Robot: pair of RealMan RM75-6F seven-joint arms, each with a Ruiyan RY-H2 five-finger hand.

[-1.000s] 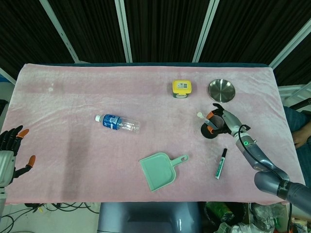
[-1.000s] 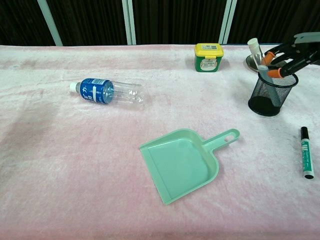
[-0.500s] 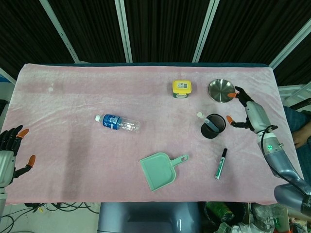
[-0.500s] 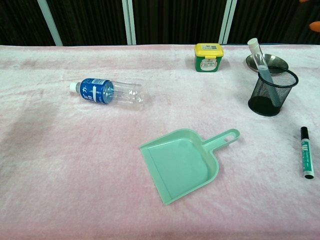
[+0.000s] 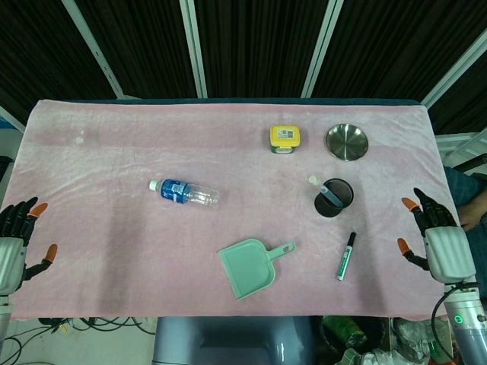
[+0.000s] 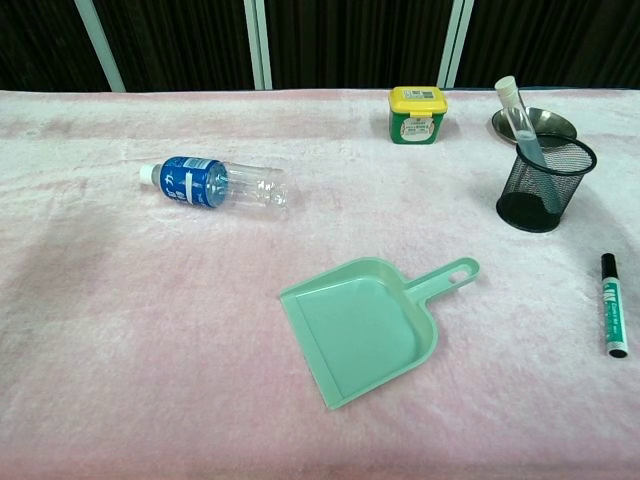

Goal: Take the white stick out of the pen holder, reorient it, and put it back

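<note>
On my pink-clothed table (image 5: 114, 152): one black wire-mesh pen holder (image 6: 545, 185), upright, right of centre. Item of interest: the thin white stick (image 6: 519, 118), standing tilted inside the holder, its capped top clear of the rim and leaning away from me to the left. I judge it light, rigid and smooth, likely to slip or twist in a loose pinch; best taken on the exposed upper shaft just below the cap. My right hand (image 5: 441, 247) is moving above the table's right edge, fingers spread, holding nothing, well apart from the holder. My left hand (image 5: 14, 243) sits at the left edge, likewise spread and empty. Also present: green marker pen (image 6: 611, 305) lying flat near the holder, mint plastic dustpan (image 6: 365, 330), clear water bottle with blue label (image 6: 215, 184) on its side.
</note>
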